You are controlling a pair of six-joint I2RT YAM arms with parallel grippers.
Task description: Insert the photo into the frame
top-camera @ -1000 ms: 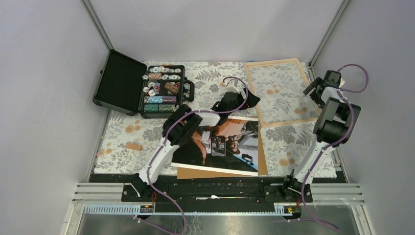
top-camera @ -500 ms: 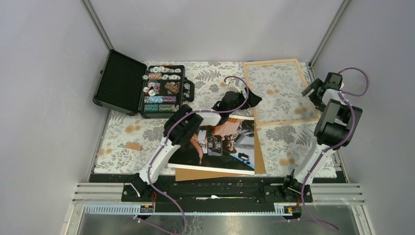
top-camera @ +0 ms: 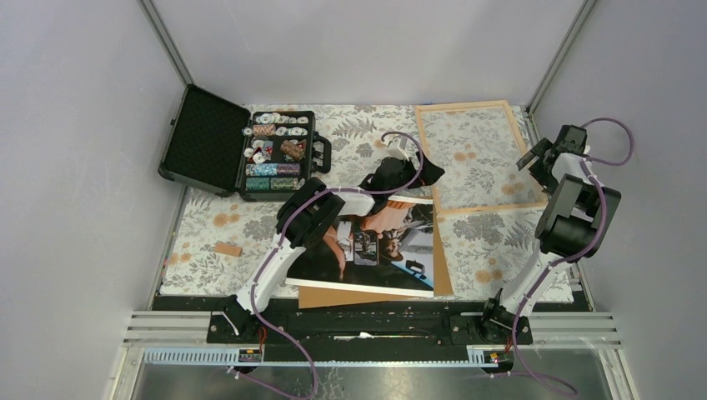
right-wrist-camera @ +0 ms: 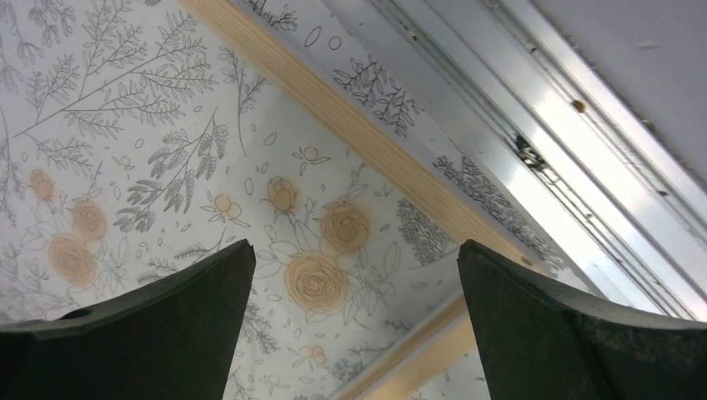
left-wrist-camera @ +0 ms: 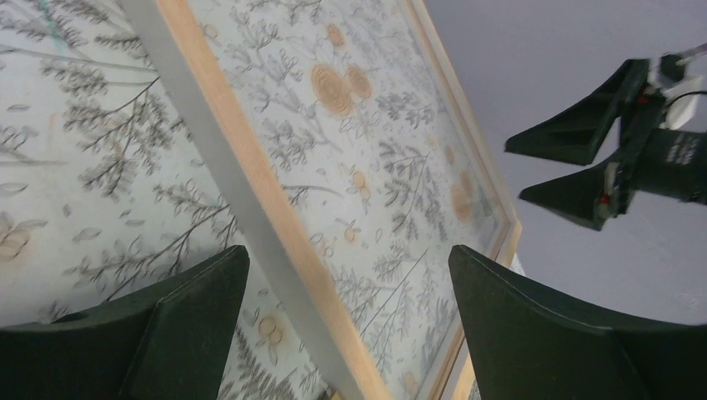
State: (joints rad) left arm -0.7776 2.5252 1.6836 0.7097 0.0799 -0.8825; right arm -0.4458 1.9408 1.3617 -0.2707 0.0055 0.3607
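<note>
Item: large glossy photo [top-camera: 375, 250], white border, dark picture in skin/orange tones. Lies face up, just on the near side of the left end effector [top-camera: 417, 172], far edge close under it, not gripped. Change vs. a sec. ago: the print has slid a little left and nearer, then stayed put; the right end effector [top-camera: 534, 158] has drifted outward, past the frame's right rail. Meaning, as judged: photo not yet in, a regrip or re-aim comes next. Item: thin light-wood rectangular frame [top-camera: 463, 106] w/ clear pane, flat, immediately right of the left end effector; in the left wrist view its left rail runs between the spread fingers [left-wrist-camera: 183, 333]. Left end effector: released, empty. Right end effector: released, empty, hovering over the frame's near-right corner area. Item: plain brown cardboard backing board [top-camera: 367, 296], under the photo, showing at the near and right edges. Item: open black case of poker chips [top-camera: 200, 137], well to the left. Surface: worktop [top-camera: 208, 225] in white floral-print cloth. Room: plain grey-lilac walls, aluminium corner posts.
</note>
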